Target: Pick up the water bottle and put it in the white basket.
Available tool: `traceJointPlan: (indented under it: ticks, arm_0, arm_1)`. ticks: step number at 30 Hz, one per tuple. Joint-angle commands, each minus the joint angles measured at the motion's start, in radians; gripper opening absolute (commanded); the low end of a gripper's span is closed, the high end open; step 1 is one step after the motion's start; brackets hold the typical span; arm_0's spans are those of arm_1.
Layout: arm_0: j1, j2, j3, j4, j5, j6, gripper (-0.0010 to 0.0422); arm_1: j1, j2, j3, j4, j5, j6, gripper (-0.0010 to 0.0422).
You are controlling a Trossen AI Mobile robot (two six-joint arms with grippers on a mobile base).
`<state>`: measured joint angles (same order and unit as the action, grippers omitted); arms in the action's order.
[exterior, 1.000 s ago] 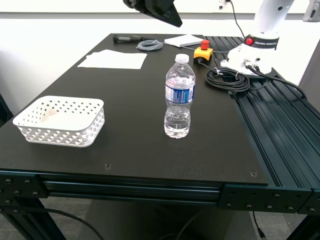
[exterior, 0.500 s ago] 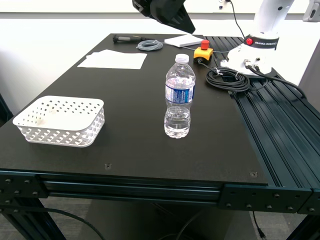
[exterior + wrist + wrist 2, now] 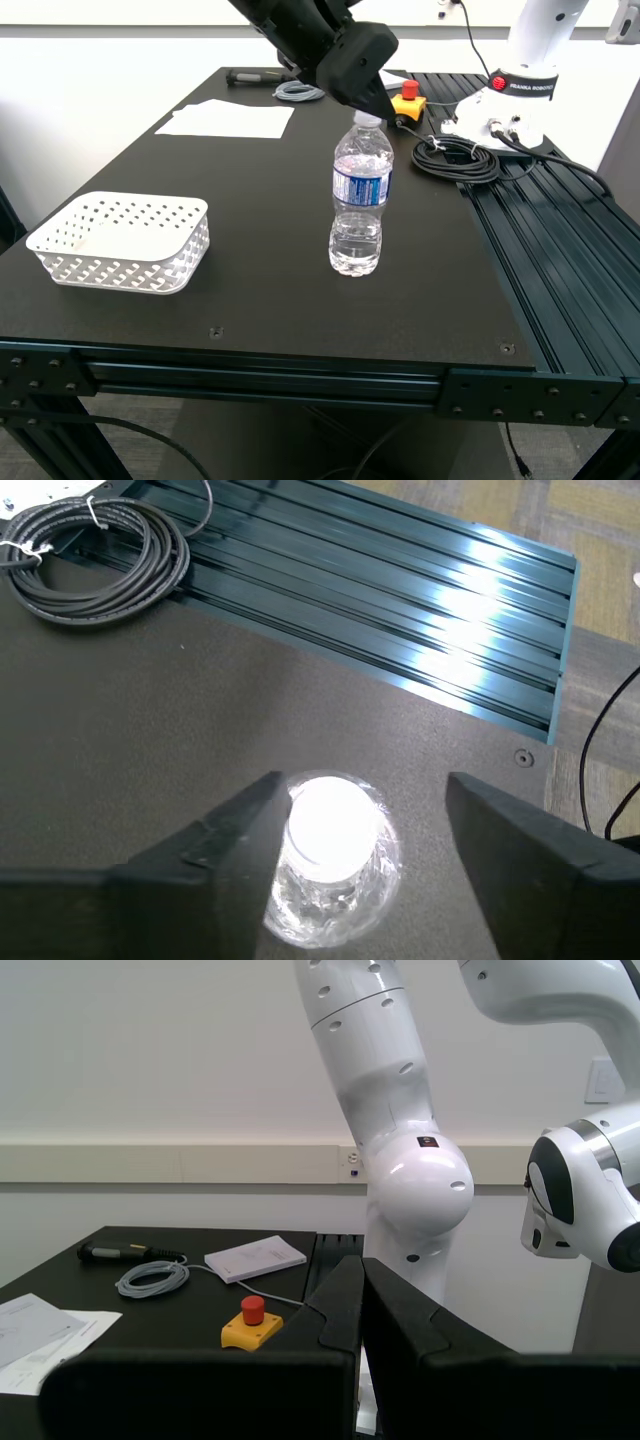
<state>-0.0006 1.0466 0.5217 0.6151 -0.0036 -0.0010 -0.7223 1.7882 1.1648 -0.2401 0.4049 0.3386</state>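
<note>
- Exterior view: you can see the water bottle (image 3: 360, 195) standing upright near the middle of the black table (image 3: 260, 250), with the white basket (image 3: 122, 240) well apart toward the exterior view's left.
- My first gripper (image 3: 362, 820) hangs right above the cap, fingers (image 3: 225, 850) spread wide; one finger sits close against the cap's edge, the other apart from it.
- My second gripper (image 3: 361, 1305) points at a white robot arm (image 3: 400, 1130), its fingers pressed together on nothing.

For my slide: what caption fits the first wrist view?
Open fingers of my first gripper straddle the white-capped clear plastic water bottle from above.
</note>
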Motion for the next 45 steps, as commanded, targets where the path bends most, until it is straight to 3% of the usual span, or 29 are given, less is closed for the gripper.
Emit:
traceJointPlan:
  ticks: [1,4,7,13,21,24,28,34,38,42,45]
  arm_0:
    - [0.001,0.0,0.001,0.002,0.0,0.0,0.0001]
    - [0.0,0.0,0.001,0.002,0.0,0.0,0.0001]
    - [0.001,0.0,0.001,0.003,0.0,0.0,0.0001]
    - [0.001,0.0,0.001,0.002,0.0,0.0,0.0001]
    - [0.001,0.0,0.001,0.003,0.0,0.0,0.0001]
    - [0.001,0.0,0.001,0.003,0.0,0.0,0.0001]
    - [0.0,0.0,0.001,0.002,0.0,0.0,0.0001]
    - [0.001,0.0,0.001,0.003,0.0,0.0,0.0001]
    - [0.0,0.0,0.001,0.002,0.0,0.0,0.0001]
    - [0.0,0.0,0.001,0.002,0.0,0.0,0.0001]
    - [0.001,0.0,0.001,0.002,-0.001,0.0,0.0001]
  arm_1:
    - [-0.002,0.04,-0.004,-0.02,-0.008,0.002,0.0262]
    - [-0.002,0.069,-0.003,-0.019,-0.047,0.01,0.0268]
    - [-0.001,0.073,-0.005,-0.018,-0.05,0.011,0.0237]
    - [0.0,0.07,-0.002,-0.011,-0.05,0.037,0.0003]
    - [0.031,-0.073,0.006,-0.011,-0.205,0.101,0.0002]
    - [0.118,-0.163,0.006,-0.032,-0.204,0.077,0.0]
    - [0.277,-0.268,0.002,-0.134,-0.134,0.051,-0.0001]
    - [0.47,-0.367,-0.005,-0.277,-0.133,0.071,0.0]
    - [0.521,-0.374,-0.012,-0.414,-0.132,0.11,-0.0001]
    - [0.523,-0.399,-0.083,-0.415,-0.14,0.081,-0.0001]
    - [0.525,-0.41,-0.127,-0.417,-0.25,0.067,-0.0001]
